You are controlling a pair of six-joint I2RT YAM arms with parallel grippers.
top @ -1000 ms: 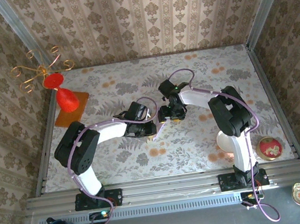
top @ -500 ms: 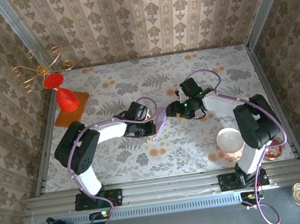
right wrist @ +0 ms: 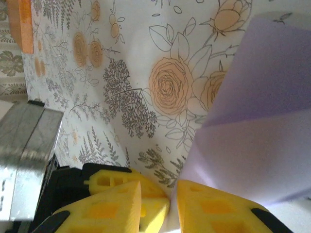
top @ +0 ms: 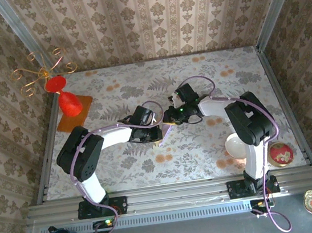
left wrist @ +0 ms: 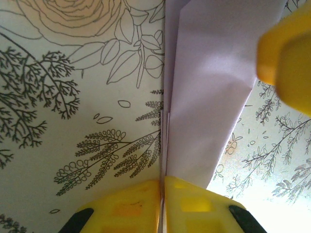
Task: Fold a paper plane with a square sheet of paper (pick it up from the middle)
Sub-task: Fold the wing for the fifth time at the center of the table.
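Swinging back leftward since half a second ago, your right claw point(right wrist: 172, 201) is closing on one edge of the folded lilac sheet of paper point(left wrist: 209, 97) while your left claw point(left wrist: 161, 191) is clamping another edge, both meeting near the middle of the floral table point(top: 112, 90).

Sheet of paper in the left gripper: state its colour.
The folded sheet of paper is plain pale lilac, unmarked; it shows best in the left wrist view.

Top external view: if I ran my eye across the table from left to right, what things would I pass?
red vase → lilac paper → white bowl → red dish
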